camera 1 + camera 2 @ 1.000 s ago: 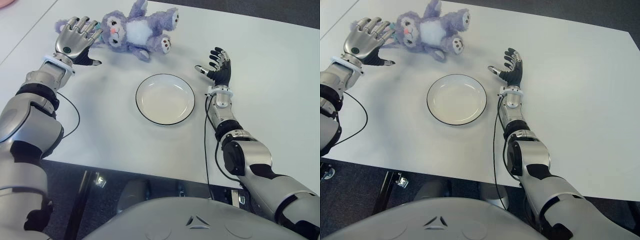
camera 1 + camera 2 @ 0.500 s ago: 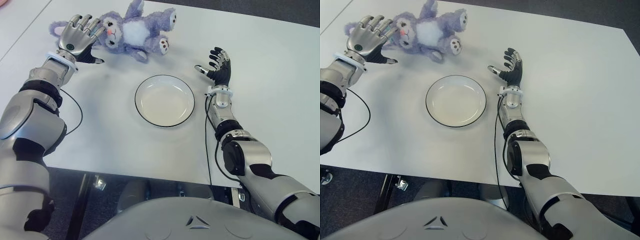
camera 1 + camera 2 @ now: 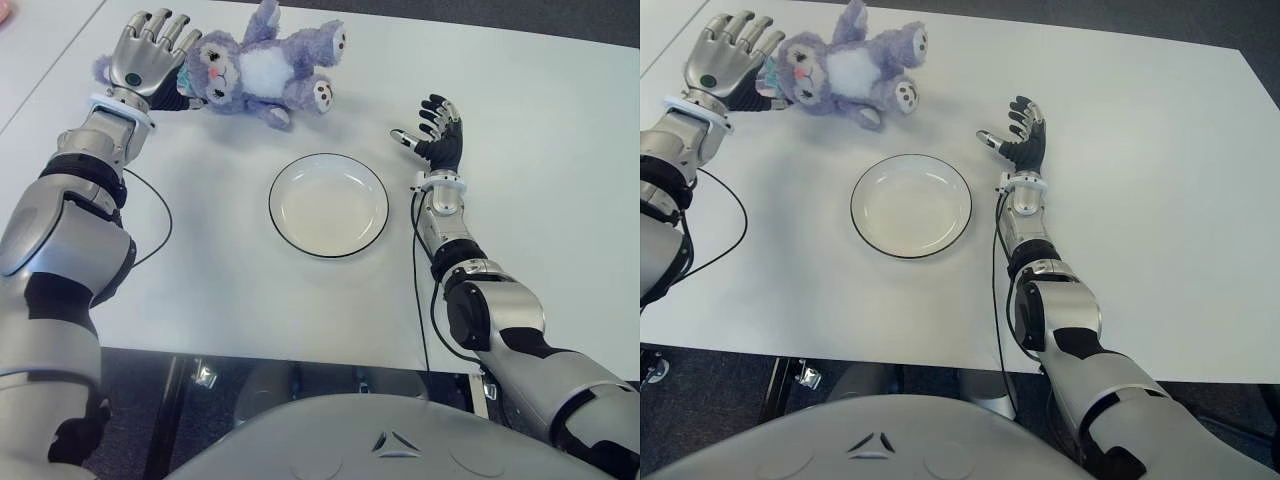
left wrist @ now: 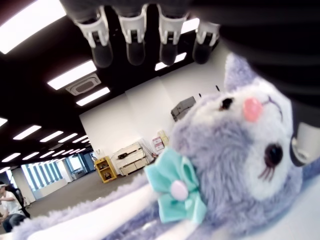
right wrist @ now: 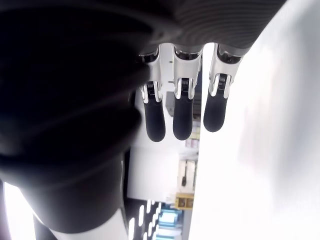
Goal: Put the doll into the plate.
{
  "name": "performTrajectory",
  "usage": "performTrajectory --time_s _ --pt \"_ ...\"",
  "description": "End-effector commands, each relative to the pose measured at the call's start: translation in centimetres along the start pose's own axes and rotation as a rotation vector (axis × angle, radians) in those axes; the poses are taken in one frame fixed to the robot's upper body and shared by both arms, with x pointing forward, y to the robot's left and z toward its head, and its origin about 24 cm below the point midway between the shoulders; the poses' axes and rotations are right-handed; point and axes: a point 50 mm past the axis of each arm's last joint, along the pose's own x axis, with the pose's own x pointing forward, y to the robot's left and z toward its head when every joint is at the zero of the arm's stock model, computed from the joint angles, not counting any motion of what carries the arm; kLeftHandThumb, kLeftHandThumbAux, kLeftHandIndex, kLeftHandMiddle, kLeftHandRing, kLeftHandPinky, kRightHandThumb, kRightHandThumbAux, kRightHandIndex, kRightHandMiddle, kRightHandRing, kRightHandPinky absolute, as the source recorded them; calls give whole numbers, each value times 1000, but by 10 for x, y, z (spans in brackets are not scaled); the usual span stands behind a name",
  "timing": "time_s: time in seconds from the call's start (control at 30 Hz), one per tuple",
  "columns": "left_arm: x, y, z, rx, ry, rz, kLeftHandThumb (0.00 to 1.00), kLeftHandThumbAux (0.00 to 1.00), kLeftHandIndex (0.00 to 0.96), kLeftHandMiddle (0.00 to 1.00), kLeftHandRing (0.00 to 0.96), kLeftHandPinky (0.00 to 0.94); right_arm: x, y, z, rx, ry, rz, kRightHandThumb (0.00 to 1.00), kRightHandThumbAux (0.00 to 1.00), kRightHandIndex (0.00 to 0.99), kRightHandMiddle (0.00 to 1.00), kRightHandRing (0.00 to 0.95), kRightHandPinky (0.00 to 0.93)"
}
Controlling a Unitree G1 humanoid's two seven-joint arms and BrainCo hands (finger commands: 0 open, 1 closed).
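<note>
A purple plush doll with a white belly and a mint bow lies on the white table at the far left. My left hand is right beside the doll's head, fingers spread, palm toward it; its fingers stand to the left of the doll's face. A white plate with a dark rim sits nearer, at the table's middle. My right hand shows to the right of the plate, fingers spread and holding nothing.
A black cable runs along my left arm over the table. The table's near edge lies well in front of the plate. A second white table shows at the far left.
My left hand has moved farther away and closer against the doll's head. The doll has stayed in about the same place. My right hand has stayed still.
</note>
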Motion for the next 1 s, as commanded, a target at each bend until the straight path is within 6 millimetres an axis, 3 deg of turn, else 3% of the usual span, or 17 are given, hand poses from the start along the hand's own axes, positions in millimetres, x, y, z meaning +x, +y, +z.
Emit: performTrajectory --time_s 0.03,0.23,1.0 --pt "21 7 36 -155 11 21 127 462 0 0 0 0 -121 -25 -124 -103 592 -7 0 985 209 258 232 250" --pt "25 8 51 -230 -7 37 144 456 0 0 0 2 -121 -25 -124 -119 586 -4 0 973 212 257 233 248" --pt "30 11 64 -312 -26 23 168 469 0 0 0 0 -122 -28 -125 -125 587 -4 0 990 208 257 228 247"
